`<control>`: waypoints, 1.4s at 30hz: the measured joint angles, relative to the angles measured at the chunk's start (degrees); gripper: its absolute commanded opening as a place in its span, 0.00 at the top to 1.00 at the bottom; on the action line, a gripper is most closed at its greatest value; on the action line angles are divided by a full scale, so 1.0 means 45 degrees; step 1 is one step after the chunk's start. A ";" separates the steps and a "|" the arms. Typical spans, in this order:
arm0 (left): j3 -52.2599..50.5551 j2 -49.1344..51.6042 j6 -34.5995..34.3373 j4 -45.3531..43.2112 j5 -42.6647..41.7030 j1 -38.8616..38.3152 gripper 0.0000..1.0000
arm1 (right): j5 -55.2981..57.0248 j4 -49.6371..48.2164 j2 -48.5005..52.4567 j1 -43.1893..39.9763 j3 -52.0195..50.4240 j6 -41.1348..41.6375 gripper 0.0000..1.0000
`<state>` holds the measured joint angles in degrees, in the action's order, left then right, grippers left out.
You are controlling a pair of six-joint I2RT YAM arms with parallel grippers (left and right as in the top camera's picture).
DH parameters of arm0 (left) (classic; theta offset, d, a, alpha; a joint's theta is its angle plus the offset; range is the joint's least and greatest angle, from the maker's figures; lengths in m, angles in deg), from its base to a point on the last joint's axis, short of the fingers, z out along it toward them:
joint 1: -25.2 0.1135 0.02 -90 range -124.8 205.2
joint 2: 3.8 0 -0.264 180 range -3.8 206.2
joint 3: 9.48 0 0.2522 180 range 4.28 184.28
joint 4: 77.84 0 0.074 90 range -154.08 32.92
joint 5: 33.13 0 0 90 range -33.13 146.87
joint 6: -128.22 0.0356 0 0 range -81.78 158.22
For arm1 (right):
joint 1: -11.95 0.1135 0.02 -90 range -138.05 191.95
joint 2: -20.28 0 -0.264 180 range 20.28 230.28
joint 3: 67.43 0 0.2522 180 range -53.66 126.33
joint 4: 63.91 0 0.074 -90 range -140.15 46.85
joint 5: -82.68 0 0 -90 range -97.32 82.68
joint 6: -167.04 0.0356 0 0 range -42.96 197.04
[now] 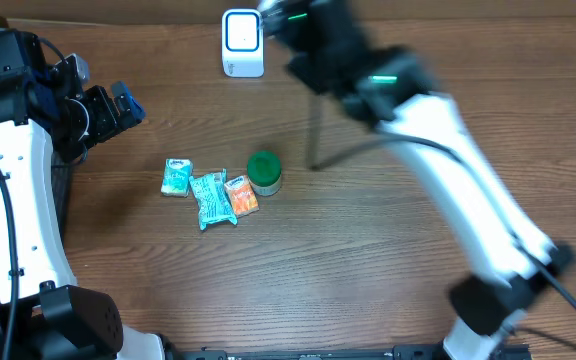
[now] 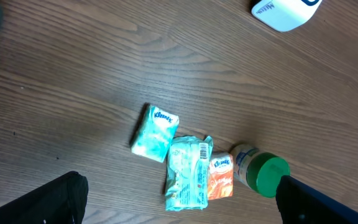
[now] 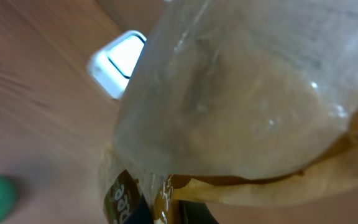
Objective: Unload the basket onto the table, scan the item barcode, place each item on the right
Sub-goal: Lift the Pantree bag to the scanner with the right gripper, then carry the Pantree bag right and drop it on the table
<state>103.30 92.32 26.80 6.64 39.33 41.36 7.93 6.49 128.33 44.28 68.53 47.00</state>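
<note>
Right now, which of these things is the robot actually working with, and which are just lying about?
In the job: white scanner; tan paper packet with a clear window held up near it.
Lying about, for now: Kleenex pack; teal wrapper; orange packet; green-lidded jar.

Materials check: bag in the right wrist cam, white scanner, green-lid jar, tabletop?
bag: tan paper with a clear plastic window, glossy; highlights and creases, tan contents showing through.
scanner: white moulded plastic, smooth; probably a hard shell.
jar: the green lid looks like matte plastic; the body is pale with a label, material unclear.
table: wood or wood-grain laminate; grain lines visible, cannot tell which.
</note>
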 measured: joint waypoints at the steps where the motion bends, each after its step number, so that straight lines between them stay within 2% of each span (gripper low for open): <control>1: 0.0000 0.0005 0.0000 0.0005 0.0005 0.0000 0.00 | -0.0821 0.0651 -0.0641 -0.0413 0.0083 0.0636 0.96; 5: 0.0000 0.0005 0.0000 0.0000 0.0005 0.0000 0.00 | -0.3905 0.3123 -0.2210 -0.2487 0.0355 0.2783 0.96; 8: 0.0000 0.0005 0.0000 0.0005 0.0005 0.0000 0.00 | -0.5882 0.4775 -0.2331 -0.4099 0.0316 0.3740 0.96; 14: 0.0000 0.0005 0.0000 0.0000 0.0005 0.0000 0.00 | -0.9024 0.4945 -0.1632 -0.6703 -0.1093 0.4512 0.96; 22: 0.0000 0.0005 0.0000 0.0005 0.0000 0.0000 0.00 | -1.1055 0.1457 -0.1326 -0.9209 -0.5484 0.5887 0.96; 31: 0.0000 0.0005 0.0000 0.0000 0.0005 0.0000 0.00 | -1.1395 -0.3580 -0.1302 -1.0545 -1.0214 0.9054 0.96; 38: 0.0000 0.0005 0.0000 0.0000 0.0005 0.0000 0.01 | -1.0292 -0.5780 -0.1297 -1.0773 -1.2118 1.0846 0.96; 42: 0.0000 0.0005 0.0000 0.0000 0.0005 0.0000 0.01 | -0.9564 -0.6052 -0.1297 -1.0773 -1.2429 1.1395 0.96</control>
<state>103.30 92.34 26.80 6.64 39.35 41.36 -35.11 -20.74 122.49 -4.20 12.59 98.28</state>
